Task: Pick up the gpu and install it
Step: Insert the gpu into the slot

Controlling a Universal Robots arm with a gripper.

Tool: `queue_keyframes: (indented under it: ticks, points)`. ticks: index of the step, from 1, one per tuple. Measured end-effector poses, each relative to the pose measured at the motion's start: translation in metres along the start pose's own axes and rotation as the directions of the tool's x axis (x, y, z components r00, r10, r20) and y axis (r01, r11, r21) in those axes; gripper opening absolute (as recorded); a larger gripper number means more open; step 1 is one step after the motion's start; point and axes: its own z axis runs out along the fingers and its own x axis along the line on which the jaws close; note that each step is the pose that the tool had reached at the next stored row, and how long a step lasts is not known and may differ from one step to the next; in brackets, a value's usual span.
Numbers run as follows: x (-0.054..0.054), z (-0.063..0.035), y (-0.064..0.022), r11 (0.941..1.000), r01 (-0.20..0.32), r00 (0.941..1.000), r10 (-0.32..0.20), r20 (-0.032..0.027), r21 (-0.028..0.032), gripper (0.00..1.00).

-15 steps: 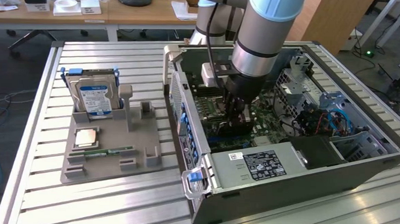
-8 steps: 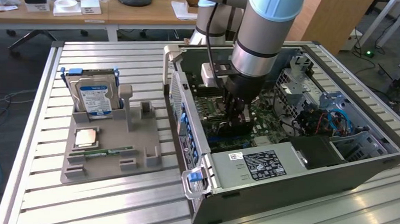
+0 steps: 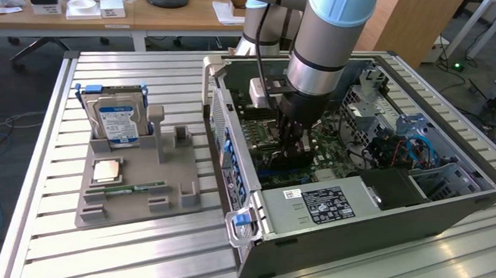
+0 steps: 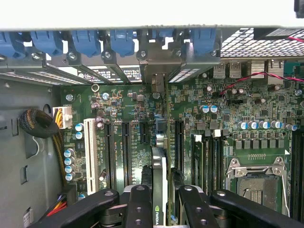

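Wrist view, gripper (image 4: pixel 161 184) clamped on gpu (image 4: pixel 159 164), card on edge, long axis toward blue slot clips (image 4: pixel 122 42)

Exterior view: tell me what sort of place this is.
Probably a robotics lab or workshop: a robot arm reaches into an open computer case on a slatted metal table, with cluttered office desks behind.

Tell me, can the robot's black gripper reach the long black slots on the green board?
Probably yes. The grey computer case lies open on top, and the gripper, holding the thin black card, hangs right above the slots.
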Motion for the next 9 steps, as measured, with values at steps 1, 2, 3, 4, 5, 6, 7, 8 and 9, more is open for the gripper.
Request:
queue_keyframes:
  ticks: [1, 2, 3, 4, 5, 6, 7, 8, 9]
  points:
    - [0.0000, 0.0000, 0.0000, 1.0000, 0.000, 1.0000, 0.000, 0.0000, 0.0000, 0.26]
    - [0.0000, 0.0000, 0.0000, 1.0000, 0.000, 1.0000, 0.000, 0.0001, 0.0000, 0.26]
    - [0.0000, 0.0000, 0.0000, 1.0000, 0.000, 1.0000, 0.000, 0.0001, 0.0000, 0.26]
    - [0.0000, 0.0000, 0.0000, 1.0000, 0.000, 1.0000, 0.000, 0.0001, 0.0000, 0.26]
    - [0.0000, 0.0001, 0.0000, 1.0000, 0.000, 1.0000, 0.000, 0.0001, 0.0000, 0.26]
    - [0.0000, 0.0002, 0.0000, 1.0000, 0.000, 1.0000, 0.000, 0.0001, 0.0000, 0.26]
    - [0.0000, 0.0005, 0.0000, 1.0000, 0.000, 1.0000, 0.000, 0.0006, 0.0003, 0.26]
    - [0.0000, 0.0005, 0.0000, 1.0000, 0.000, 1.0000, 0.000, 0.0006, 0.0002, 0.26]
    - [0.0000, 0.0005, 0.0000, 1.0000, 0.000, 1.0000, 0.000, 0.0006, 0.0002, 0.26]
